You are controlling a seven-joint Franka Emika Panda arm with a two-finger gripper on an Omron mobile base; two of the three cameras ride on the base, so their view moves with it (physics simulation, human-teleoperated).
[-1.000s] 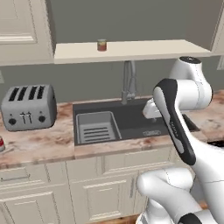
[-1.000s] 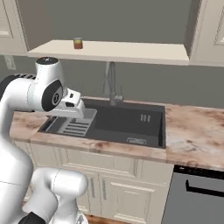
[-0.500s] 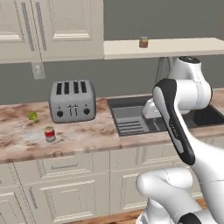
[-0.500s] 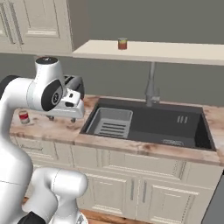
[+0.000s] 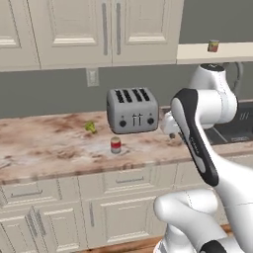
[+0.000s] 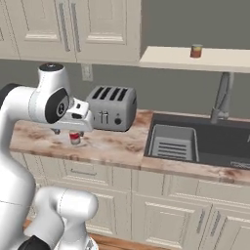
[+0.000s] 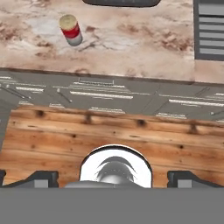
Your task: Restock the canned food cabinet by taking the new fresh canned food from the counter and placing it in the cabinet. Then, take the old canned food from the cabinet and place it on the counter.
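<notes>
Your new can [image 5: 115, 145] stands near the bench [image 5: 44, 143] front edge, before the toaster [image 5: 132, 110]. Old can [image 5: 213, 46] sits on the cabinet shelf [image 5: 197, 52]. Fingers [image 7: 113, 178] hold nothing, spread wide.

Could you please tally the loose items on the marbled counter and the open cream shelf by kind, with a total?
Small squat cans: 2 (red can with pale lower band on the counter; red can with yellowish-green label on the shelf)
Grey four-slot toasters: 1
Small green items: 1
Total: 4
</notes>
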